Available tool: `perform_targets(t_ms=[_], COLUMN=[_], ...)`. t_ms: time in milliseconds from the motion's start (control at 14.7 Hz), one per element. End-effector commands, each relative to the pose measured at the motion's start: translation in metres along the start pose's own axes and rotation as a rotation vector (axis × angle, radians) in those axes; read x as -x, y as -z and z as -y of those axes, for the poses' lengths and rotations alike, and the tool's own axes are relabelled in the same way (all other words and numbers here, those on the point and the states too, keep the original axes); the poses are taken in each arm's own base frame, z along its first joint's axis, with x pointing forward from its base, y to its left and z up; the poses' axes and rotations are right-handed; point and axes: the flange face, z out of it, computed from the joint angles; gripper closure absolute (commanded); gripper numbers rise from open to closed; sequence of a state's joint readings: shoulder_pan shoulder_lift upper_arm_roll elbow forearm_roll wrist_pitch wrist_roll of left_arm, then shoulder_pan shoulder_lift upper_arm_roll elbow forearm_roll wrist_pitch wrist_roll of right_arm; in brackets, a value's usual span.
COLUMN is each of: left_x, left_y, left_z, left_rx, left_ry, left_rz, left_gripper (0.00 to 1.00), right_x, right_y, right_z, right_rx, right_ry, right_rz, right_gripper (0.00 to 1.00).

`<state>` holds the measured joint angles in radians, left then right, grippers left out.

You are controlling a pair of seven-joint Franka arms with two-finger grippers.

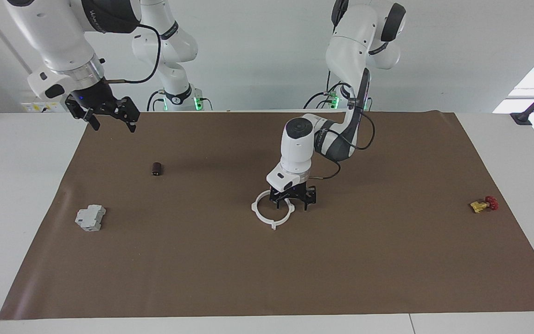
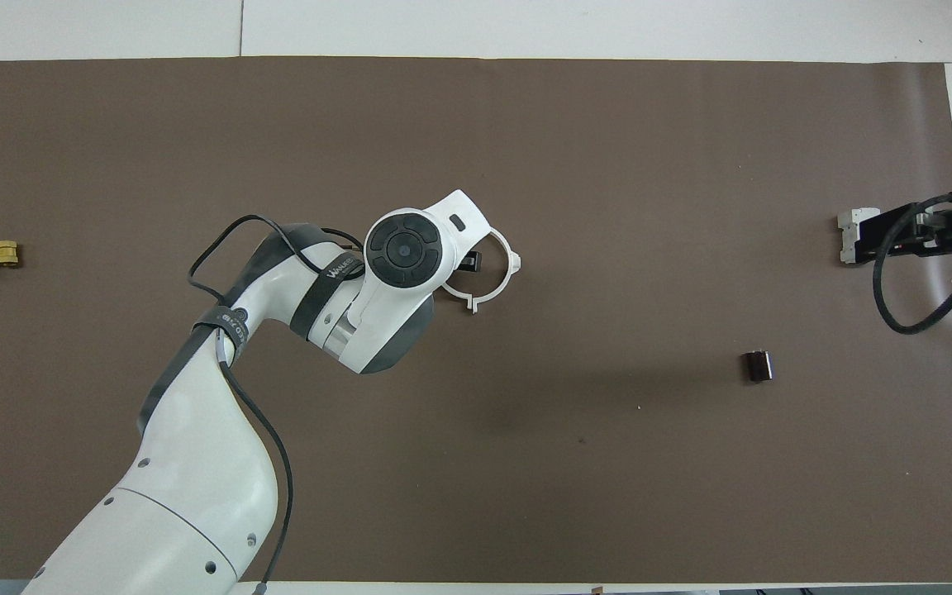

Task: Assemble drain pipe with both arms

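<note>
Brown mat covers the table, and near its middle the left gripper is down at the white ring, its fingers spread across the ring's edge nearest the valve. Raised over the mat's edge at the right arm's end, the right gripper hangs with fingers spread, holding nothing. Smaller things lie well apart: grey block, dark cylinder, yellow-and-red valve.
</note>
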<state>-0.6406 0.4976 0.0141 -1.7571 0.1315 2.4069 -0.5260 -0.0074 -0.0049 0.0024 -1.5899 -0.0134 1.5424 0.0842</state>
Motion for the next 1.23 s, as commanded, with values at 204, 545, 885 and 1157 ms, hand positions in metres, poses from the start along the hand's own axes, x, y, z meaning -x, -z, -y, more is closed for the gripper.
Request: perform_targets(t_ms=[204, 545, 885, 1157], left_x=[-0.012, -0.003, 0.004, 0.013], left_y=[0.084, 0.128, 0.168, 0.209], left_z=[0.077, 0.184, 0.279, 0.346], left_rx=[-0.031, -0.063, -0.054, 0.023], left_ry=[0.112, 0.200, 0.186, 0.197], left_rz=[0.025, 0.046, 0.060, 0.065], left_gripper=[0.00, 0.00, 0.00, 0.00], right_x=[0.001, 0.001, 0.001, 0.001], right_y=[0.001, 0.003, 0.003, 0.003], right_z=[-0.001, 0.000, 0.000, 0.000], right_rx=[-0.010, -0.010, -0.010, -0.010], right_ry=[0.019, 0.020, 0.020, 0.020], right_rz=[-0.013, -0.017, -0.016, -0.017], right_gripper=[0.00, 0.00, 0.00, 0.00])
